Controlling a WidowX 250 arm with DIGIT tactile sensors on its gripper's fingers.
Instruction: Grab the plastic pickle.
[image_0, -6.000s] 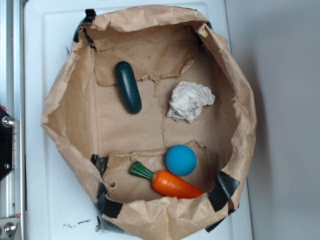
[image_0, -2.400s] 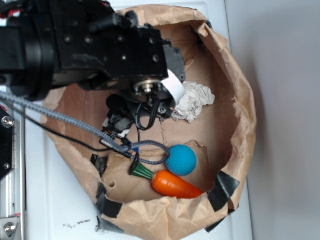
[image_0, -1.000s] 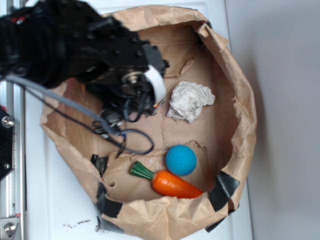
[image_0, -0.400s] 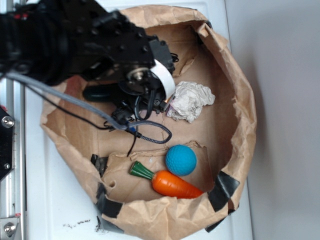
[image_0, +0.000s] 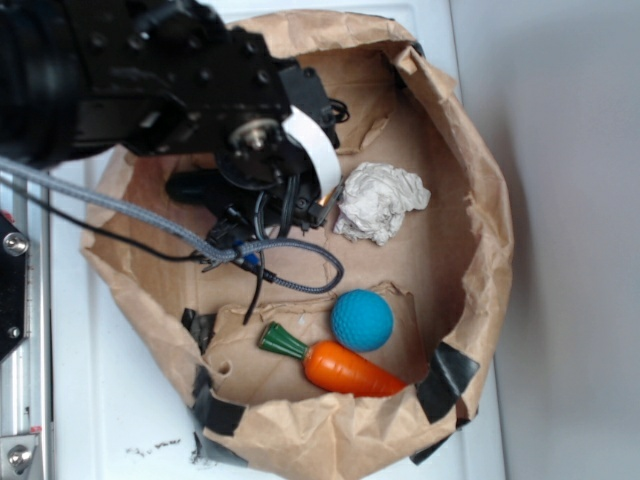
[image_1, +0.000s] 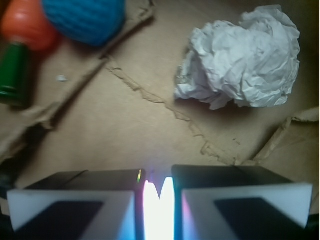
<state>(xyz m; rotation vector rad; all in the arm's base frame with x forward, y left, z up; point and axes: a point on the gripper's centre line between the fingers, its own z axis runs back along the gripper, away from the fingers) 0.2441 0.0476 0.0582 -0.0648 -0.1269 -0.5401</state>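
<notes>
end effector: fingers nearly together, apparently empty | plastic pickle: partly hidden beneath arm

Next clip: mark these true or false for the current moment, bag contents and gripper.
1. The blue ball lies right beside the carrot. True.
2. The crumpled paper lies outside the paper bag. False: it lies inside the bag.
3. The wrist view shows the plastic pickle clamped in the gripper. False: the fingers stand almost together with nothing between them, and no pickle shows in that view.
4. The arm hangs over the bag's upper left part. True.
5. In the exterior view the carrot's green top points right. False: it points left.
</notes>
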